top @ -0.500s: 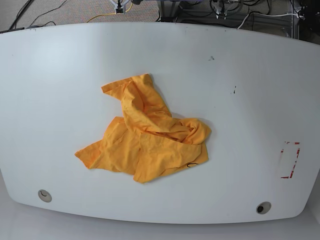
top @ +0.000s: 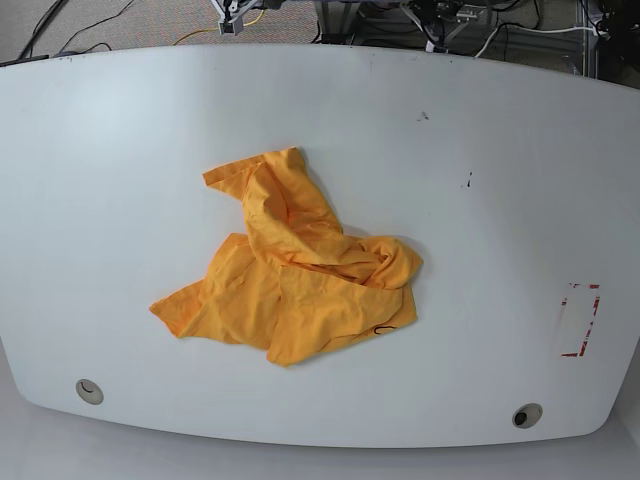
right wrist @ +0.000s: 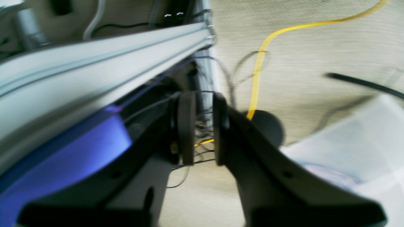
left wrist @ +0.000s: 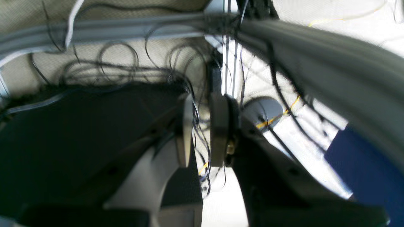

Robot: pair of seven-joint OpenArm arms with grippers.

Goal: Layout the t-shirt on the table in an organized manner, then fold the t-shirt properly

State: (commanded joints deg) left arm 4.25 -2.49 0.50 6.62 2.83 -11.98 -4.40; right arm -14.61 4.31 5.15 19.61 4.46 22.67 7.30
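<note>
The orange-yellow t-shirt (top: 300,265) lies crumpled in a heap in the middle of the white table (top: 500,200), with a bit of black script showing at its lower right edge. Neither gripper is near it. In the base view both sit past the table's far edge, the right gripper (top: 232,14) at the top left and the left gripper (top: 445,14) at the top right. In the wrist views the left gripper (left wrist: 202,126) and the right gripper (right wrist: 202,126) each have their fingers close together with nothing held. Those views show floor, cables and metal frame rails.
Two round grommet holes (top: 89,391) (top: 526,415) sit near the table's front edge. A red-marked rectangle (top: 580,320) is at the right. Cables and metal frame rails (top: 380,25) lie beyond the far edge. A yellow cable (right wrist: 258,63) runs over the floor.
The t-shirt has not moved. The arm parts at the top edge of the base view have shifted slightly.
</note>
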